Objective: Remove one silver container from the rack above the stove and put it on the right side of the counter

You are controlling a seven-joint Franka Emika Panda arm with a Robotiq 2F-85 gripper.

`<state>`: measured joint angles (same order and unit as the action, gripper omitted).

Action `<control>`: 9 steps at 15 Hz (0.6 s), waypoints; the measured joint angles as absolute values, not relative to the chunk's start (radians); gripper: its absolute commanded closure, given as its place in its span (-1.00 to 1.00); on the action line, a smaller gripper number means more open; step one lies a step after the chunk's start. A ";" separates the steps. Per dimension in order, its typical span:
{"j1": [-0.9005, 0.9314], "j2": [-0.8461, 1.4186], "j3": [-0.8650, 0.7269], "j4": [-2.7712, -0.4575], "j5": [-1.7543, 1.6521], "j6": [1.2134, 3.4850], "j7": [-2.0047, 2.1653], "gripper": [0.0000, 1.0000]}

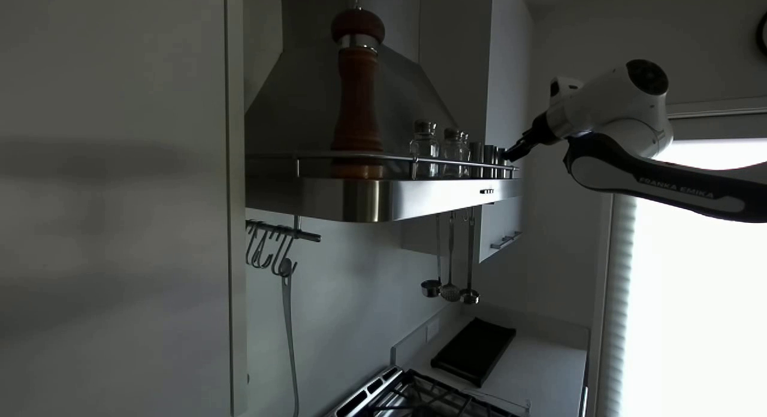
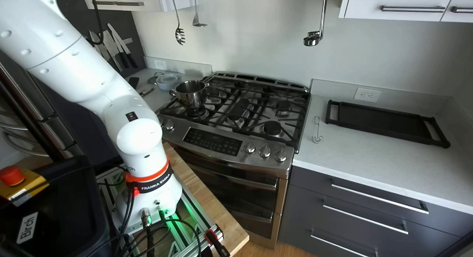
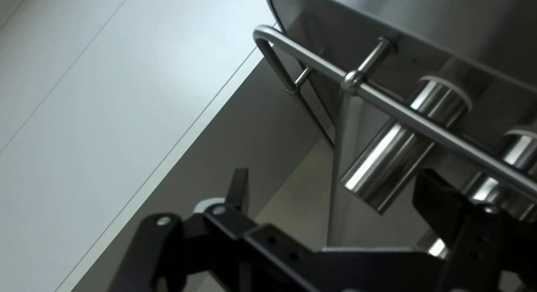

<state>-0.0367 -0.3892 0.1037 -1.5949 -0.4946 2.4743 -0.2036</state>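
My end effector (image 3: 334, 178) is up by the hood (image 1: 431, 200), fingers (image 3: 239, 187) spread wide, pinching nothing, so I'm short of the grasp. There's the nearest silver container (image 3: 390, 158), on the rack (image 3: 310, 57) above the stove (image 2: 214, 140), behind its rail (image 3: 482, 160). In the wrist view it shows in the gap between my fingers; whether they reach around it, I can't tell. A neighbouring container (image 3: 520, 151) stands next along, by the right edge of that view. My reading: reaching the rack is about done. Left to do: grip, lift clear of the rail, carry, release. And the goal, that right-hand stretch of tabletop (image 2: 388, 164), holds a black tray (image 2: 380, 122) and what looks like a small whisk (image 2: 317, 139); delivery isn't made yet.
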 measured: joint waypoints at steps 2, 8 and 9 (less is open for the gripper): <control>-0.037 -0.384 0.104 -1.595 -0.495 2.478 -0.201 -1.00; -0.037 -0.365 0.105 -1.594 -0.495 2.504 -0.186 -1.00; -0.037 -0.361 0.105 -1.593 -0.495 2.509 -0.179 -0.99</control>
<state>-0.0374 -0.3612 0.1051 -1.5935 -0.4946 2.5093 -0.1786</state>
